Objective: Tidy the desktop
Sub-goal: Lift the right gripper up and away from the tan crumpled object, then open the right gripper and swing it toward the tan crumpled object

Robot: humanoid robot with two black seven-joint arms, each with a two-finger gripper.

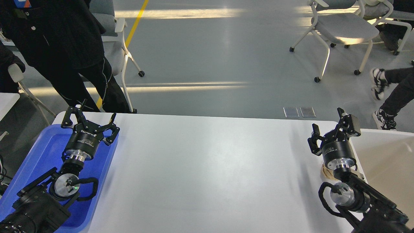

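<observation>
On the left, our left gripper (89, 118) hangs over the blue tray (35, 161), fingers spread wide, nothing in them. Our right gripper (330, 127) sits at the desktop's right edge beside the off-white bin (388, 155); fingers look parted and empty too. Between both arms the desktop (207, 168) fills the lower middle of the view, white, smooth, bare across the visible span. We judge it rigid and heavy, glossy so likely slippery: not something to grasp, only a surface to work over. A small tan item (325, 171) peeks out under our right wrist; can't tell what it is. If that's clutter, we'd pinch it from its exposed edge.
</observation>
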